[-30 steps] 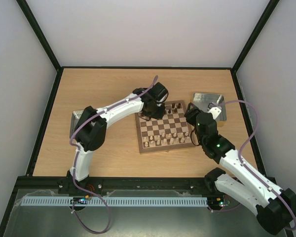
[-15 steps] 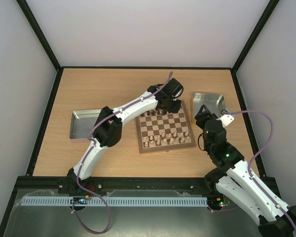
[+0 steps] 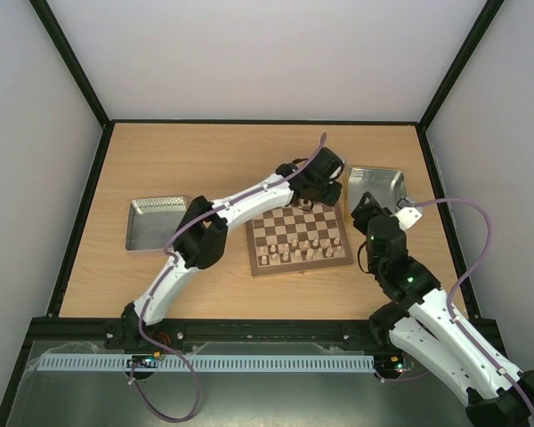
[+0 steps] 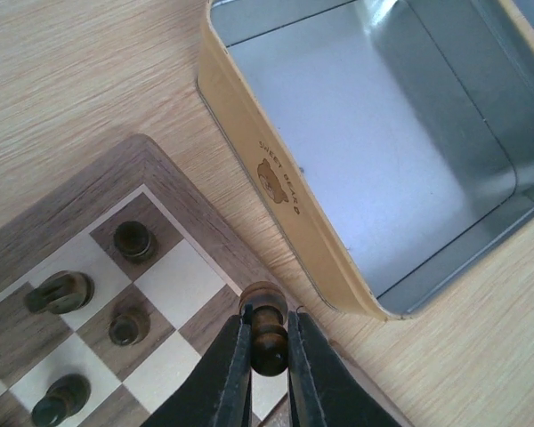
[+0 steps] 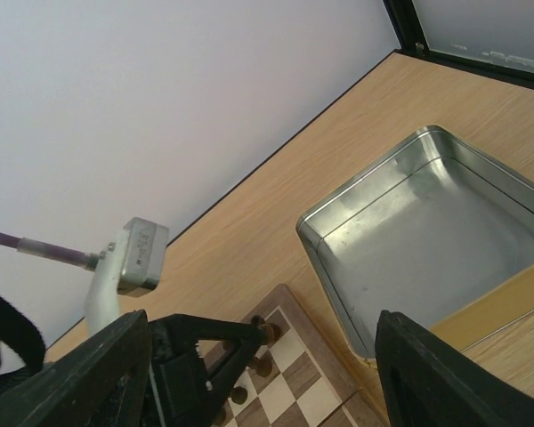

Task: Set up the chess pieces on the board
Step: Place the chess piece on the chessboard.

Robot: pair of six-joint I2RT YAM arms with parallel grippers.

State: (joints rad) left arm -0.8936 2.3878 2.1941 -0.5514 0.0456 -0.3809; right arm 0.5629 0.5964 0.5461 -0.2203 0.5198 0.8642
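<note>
A small dark brown chess piece is hanging over the far right corner of the board, where the mid-brown border is meeting the last squares. It is turned wood with a rounded head, a ringed neck and a dull sheen. The left gripper is pinching it, its narrow black jaws pressing on the piece's waist with almost no gap between them. Whether the base is touching the board cannot be told.

Four more dark pieces are standing on the squares just left of it. The board is showing matte walnut and cream squares with fine grain, and pale pieces are lining its near rows.

Just right of that corner, across a thin strip of worktop, a rectangular metal tray is lying flat. Its inside is gleaming brushed silver, and its outer wall is cream-yellow with a small printed bear and lettering. A second shiny tray is lying left of the board. The worktop is showing pale wood grain.

The right gripper is hovering near the right tray's near side, its chunky black jaws standing wide apart and gripping nothing.
</note>
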